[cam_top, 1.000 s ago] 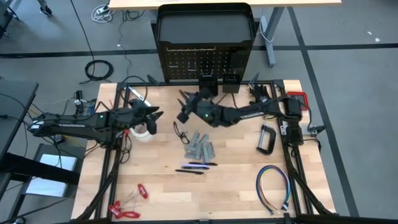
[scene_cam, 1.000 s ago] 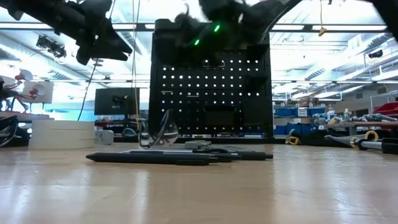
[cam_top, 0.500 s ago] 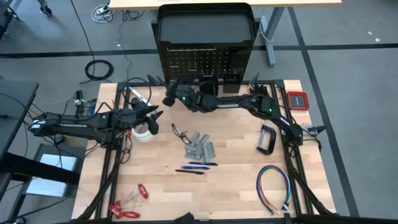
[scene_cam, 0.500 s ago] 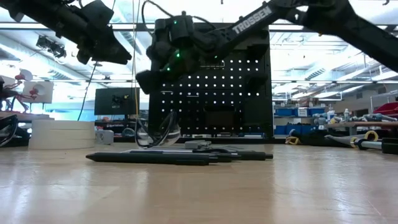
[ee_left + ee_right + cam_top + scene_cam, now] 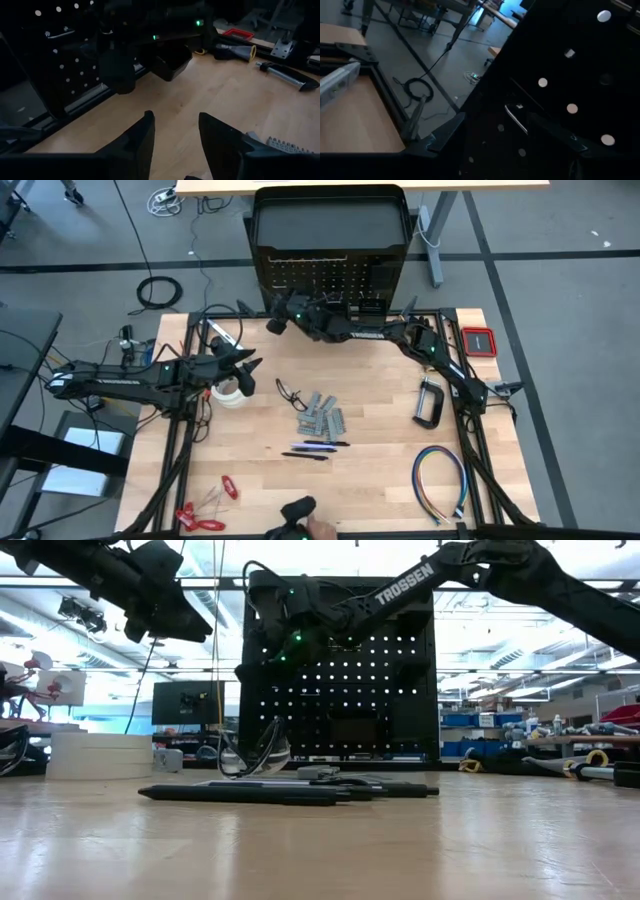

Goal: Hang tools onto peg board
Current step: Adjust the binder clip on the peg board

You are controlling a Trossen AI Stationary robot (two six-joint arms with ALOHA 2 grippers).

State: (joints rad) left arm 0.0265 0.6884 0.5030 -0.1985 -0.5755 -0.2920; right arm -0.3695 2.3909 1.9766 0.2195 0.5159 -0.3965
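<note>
**Right arm reaching to the peg board; tools lying on the desk**

The peg board (image 5: 330, 275) stands upright at the far edge of the desk (image 5: 380, 470), its holed face turned toward the arms so that both can reach its hooks from the working side. Two small black bins (image 5: 370, 312) sit at its foot. The right arm stretches across the far side of the desk, bringing the right gripper (image 5: 276, 325) close to the panel's left part. Its wrist view looks past spread fingers (image 5: 445, 132) at a short hook (image 5: 515, 119) on the panel, and nothing shows between them. This is probably an approach toward a hook, or a position just after a placement; which one cannot be told.

The left arm waits over the left side of the desk. The left gripper (image 5: 243, 372) hovers near the white tape rolls (image 5: 228, 393), its fingers (image 5: 137, 142) apart and empty.

The remaining tools lie partly heaped together:

- the black C-clamp (image 5: 430, 403) at the right
- the grey metal pieces (image 5: 322, 416) in the middle
- the black-framed glasses (image 5: 290, 393) beside the grey pieces
- the dark pens (image 5: 315, 448) just nearer
- the red-handled hand tools (image 5: 205, 510) at the near left corner
</note>
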